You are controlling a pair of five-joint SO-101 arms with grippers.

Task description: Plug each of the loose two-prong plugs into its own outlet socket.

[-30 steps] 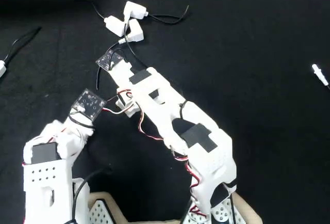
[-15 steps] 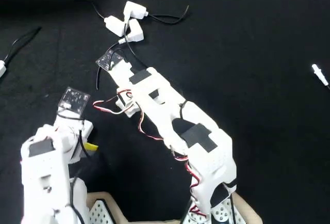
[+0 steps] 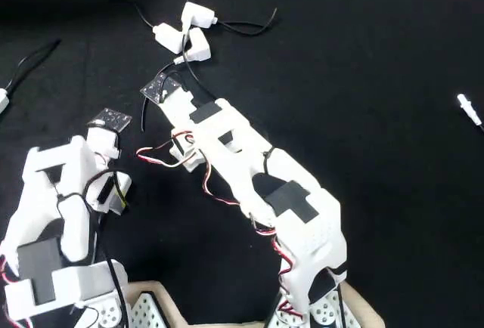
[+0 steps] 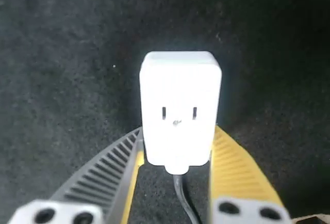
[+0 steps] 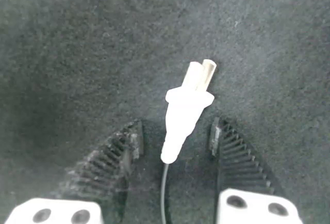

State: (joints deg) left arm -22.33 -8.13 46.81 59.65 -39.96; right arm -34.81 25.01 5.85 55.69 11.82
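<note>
- Since a second ago our left gripper (image 4: pixel 176 131) has come down and is closing on the outlet socket (image 4: pixel 180 95).
- Our right gripper (image 5: pixel 174 125) sits open astride the two-prong plug (image 5: pixel 184 108) lying on the mat (image 5: pixel 62 38).
- We judge the step is grasping the outlet socket. Next we close squarely on its body.

Left arm (image 3: pixel 57 192) is being swung away from the right arm (image 3: pixel 249 169), toward the left side of the table (image 3: pixel 378 116). Its wrist camera board (image 3: pixel 110 120) is being carried from just beside the right arm's red-and-white wires (image 3: pixel 162 158) to a spot farther left and farther up the table. The folded links are being opened out and stretched forward. Left gripper (image 4: pixel 176 131), down at the table, is being closed on the white outlet socket (image 4: pixel 180 105).
</note>
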